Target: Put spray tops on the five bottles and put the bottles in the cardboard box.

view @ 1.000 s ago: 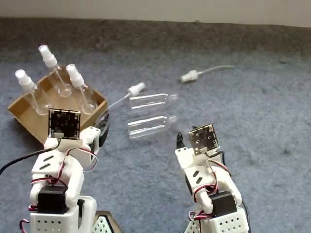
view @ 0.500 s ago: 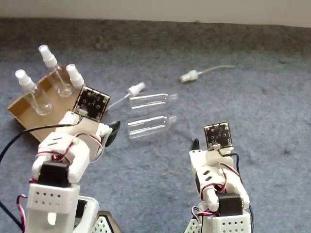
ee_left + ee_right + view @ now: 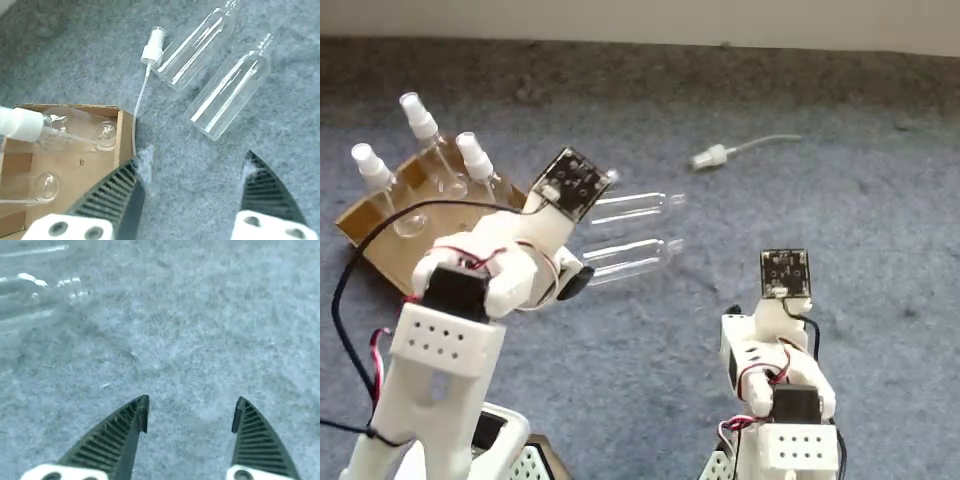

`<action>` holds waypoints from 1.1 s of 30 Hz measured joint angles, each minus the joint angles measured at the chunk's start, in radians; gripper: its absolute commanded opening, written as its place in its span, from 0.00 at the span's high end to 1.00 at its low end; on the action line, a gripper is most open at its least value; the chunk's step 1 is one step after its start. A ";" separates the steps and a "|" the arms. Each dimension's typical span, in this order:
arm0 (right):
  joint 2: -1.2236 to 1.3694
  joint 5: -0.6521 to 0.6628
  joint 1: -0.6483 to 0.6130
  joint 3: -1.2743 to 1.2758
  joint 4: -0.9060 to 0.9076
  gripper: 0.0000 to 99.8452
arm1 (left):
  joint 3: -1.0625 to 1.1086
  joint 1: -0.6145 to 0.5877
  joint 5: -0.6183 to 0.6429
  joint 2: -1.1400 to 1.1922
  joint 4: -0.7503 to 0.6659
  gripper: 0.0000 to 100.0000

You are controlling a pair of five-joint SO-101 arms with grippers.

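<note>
Looking down over the grey carpet [image 3: 880, 260], I had the cardboard box [image 3: 360, 228] at the far left. It held three capped bottles, all standing upright: the left one [image 3: 386, 195], the rear one [image 3: 442, 160] and the right one [image 3: 475, 155].

Just right of the box hung the left gripper [image 3: 196, 157], its jaws wide apart and holding nothing, over carpet between the box's corner and the bare bottles. I counted two of those, the far bare bottle [image 3: 625, 207] and the near bare bottle [image 3: 632, 257]. Both lay on their sides, parallel and close together. Their long axes ran left to right and their open necks pointed right.

There were two loose spray tops. The first loose top [image 3: 152, 46] lay by the far bare bottle's base, its thin tube trailing back to the box. The second loose top [image 3: 712, 157] lay well apart, farther right, its tube pointing right.

At the right, the right gripper [image 3: 192, 401] hung over bare carpet, jaws apart and empty.
</note>
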 measured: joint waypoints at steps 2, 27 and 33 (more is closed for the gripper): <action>0.089 -0.023 0.003 0.000 -0.055 0.75 | -0.063 0.023 -0.005 0.071 0.041 0.77; 0.279 -0.052 0.006 0.003 -0.273 0.75 | -0.646 0.173 -0.411 0.918 0.138 0.72; 0.279 -0.052 0.006 0.003 -0.273 0.75 | -0.802 0.172 -0.480 1.094 0.138 0.72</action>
